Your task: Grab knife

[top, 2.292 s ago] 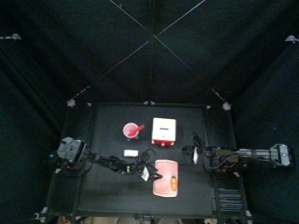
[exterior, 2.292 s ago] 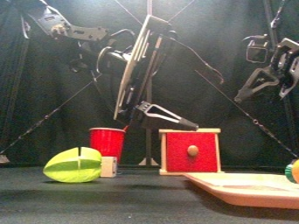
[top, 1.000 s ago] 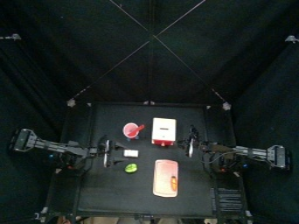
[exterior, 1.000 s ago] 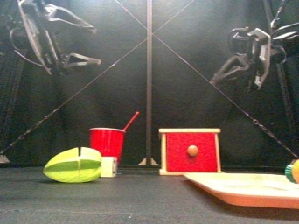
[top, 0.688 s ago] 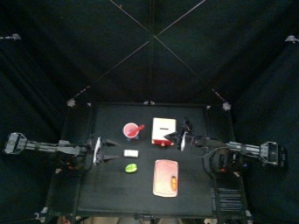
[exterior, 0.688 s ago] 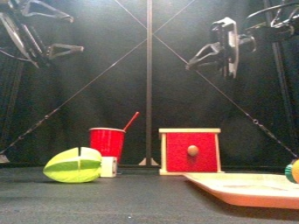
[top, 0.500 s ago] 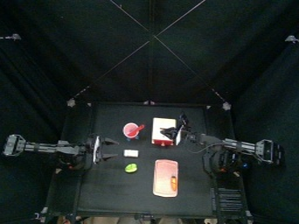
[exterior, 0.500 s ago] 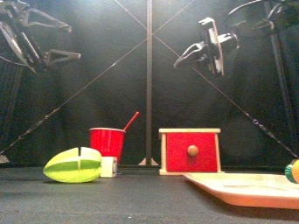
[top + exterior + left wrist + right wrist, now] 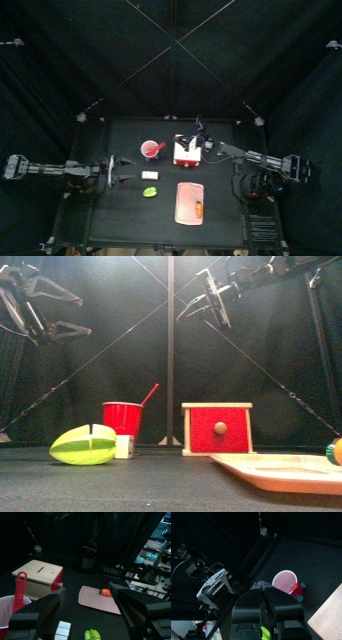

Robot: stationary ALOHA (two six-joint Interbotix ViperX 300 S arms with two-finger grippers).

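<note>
**A:** Where's the knife?

**B:** I take it for the red handle [image 9: 150, 393] leaning out of the red cup [image 9: 123, 416]. That is well below the right gripper [image 9: 211, 301], toward the other arm. Standing like that, it offers itself to a grasp from above.

**A:** Is that gripper ready?

**B:** No, its jaws are pinched together on nothing, high over the red box [image 9: 217, 427]. The left gripper [image 9: 87, 592] hangs beyond the cup, jaws spread wide and empty.

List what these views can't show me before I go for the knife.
- Red-handled utensil in the red plastic cup: its lower end is hidden inside the cup in the front view; knife or not, cannot tell.
- Pink tray: cut off by the front view's edge.
- Orange item on the tray: too small in the top view.
</note>
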